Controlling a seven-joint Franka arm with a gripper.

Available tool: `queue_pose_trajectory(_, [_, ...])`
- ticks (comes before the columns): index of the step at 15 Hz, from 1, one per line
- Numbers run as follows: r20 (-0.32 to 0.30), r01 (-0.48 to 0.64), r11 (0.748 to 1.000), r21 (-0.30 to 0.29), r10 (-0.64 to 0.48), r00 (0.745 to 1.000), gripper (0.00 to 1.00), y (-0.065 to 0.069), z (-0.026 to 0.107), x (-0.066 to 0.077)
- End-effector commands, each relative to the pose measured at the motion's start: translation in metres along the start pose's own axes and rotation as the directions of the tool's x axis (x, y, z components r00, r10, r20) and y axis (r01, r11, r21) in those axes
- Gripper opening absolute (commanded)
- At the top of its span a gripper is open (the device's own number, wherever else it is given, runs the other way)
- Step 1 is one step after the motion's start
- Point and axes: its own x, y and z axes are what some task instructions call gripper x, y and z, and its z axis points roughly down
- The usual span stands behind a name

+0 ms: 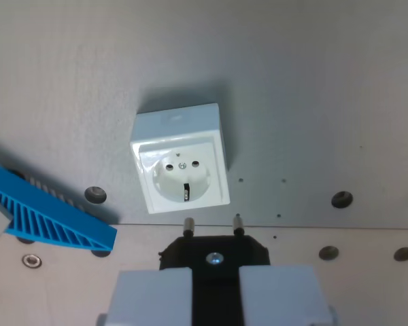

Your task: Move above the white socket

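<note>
A white socket (180, 160) sits on the grey surface in the middle of the wrist view, its round recess with two pin holes facing up. My gripper (215, 292) is at the bottom centre, its two pale fingers (153, 295) shut on a black plug (214, 255). The plug's two metal pins (213, 224) point toward the socket and end just below its near edge, apart from it.
A blue ribbed wedge-shaped part (44, 210) lies at the wrist view's left. The surface changes from grey to beige along a seam (326, 227) below the socket. Several screw holes (341, 199) dot both areas.
</note>
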Motion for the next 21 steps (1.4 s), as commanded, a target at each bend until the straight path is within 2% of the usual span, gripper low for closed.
queue_pose_trajectory(1, [-0.154,0.107,0.994,-0.021,-0.109,0.982,0.0,-0.003,0.012,-0.017])
queue_pose_trajectory(6, [-0.133,0.133,0.991,-0.026,-0.136,0.982,0.0,-0.008,0.039,-0.027])
queue_pose_trajectory(16, [-0.097,0.156,0.987,-0.035,-0.159,0.983,0.0,-0.017,0.091,-0.038])
queue_pose_trajectory(21, [-0.105,0.156,0.987,-0.045,-0.16,0.982,0.0,-0.019,0.108,-0.044])
